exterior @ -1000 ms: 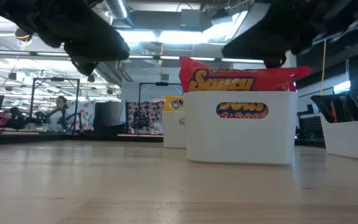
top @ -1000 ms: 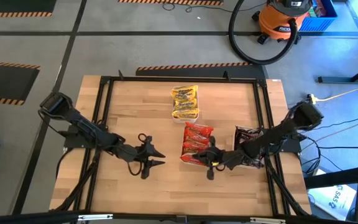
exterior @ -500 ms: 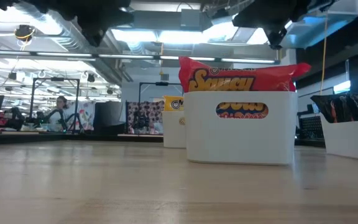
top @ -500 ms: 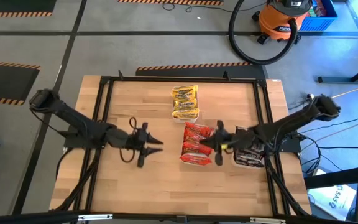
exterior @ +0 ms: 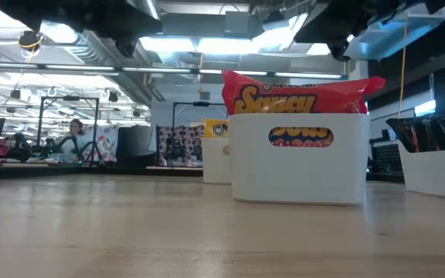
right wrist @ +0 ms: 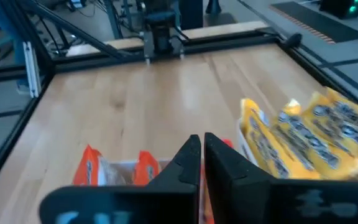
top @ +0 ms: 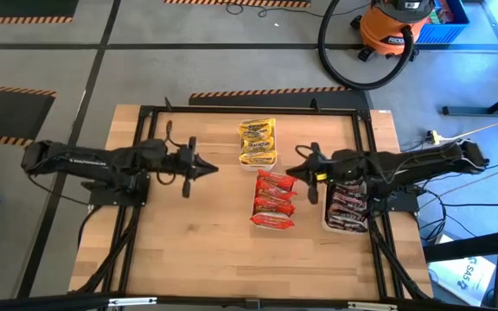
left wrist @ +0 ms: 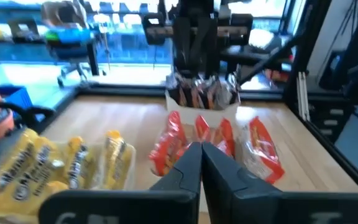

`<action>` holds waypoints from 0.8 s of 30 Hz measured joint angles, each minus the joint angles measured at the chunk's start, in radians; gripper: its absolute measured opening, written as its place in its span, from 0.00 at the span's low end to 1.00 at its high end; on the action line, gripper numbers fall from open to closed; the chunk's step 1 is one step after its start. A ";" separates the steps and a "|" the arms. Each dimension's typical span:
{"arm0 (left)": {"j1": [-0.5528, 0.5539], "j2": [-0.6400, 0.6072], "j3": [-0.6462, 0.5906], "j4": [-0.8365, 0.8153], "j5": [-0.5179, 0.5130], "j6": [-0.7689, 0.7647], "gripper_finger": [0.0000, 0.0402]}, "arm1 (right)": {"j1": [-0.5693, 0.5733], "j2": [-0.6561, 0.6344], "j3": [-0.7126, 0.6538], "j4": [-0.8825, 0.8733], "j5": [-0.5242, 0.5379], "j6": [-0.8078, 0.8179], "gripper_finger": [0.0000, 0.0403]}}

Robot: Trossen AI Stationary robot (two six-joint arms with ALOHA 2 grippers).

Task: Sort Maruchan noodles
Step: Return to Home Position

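Note:
The Maruchan noodles stand sorted in three white trays on the wooden table: yellow packets (top: 257, 141) at the far middle, red packets (top: 274, 200) in the middle, dark maroon packets (top: 347, 207) at the right. My left gripper (top: 211, 168) hangs shut above the table's left half, pointing right, clear of every packet. My right gripper (top: 290, 171) hangs shut above the far end of the red tray, pointing left, holding nothing. In the low view the red packets (exterior: 300, 96) stick up out of their tray (exterior: 300, 158).
A black frame (top: 145, 117) runs round the table's edges. Bare wood (top: 188, 242) lies at the left and near sides. An orange vacuum (top: 396, 26) with a hose stands on the floor beyond the far edge.
Both arms have risen and swung toward the table's far edge, drawing back toward their own sides. My left gripper has shut with nothing in it and rolled level. My right gripper has come away from the near end of the red tray, staying shut.

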 joint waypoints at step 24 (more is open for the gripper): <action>0.122 -0.458 -0.341 0.095 0.019 -0.054 0.02 | -0.010 -0.566 -0.354 0.042 0.072 0.129 0.02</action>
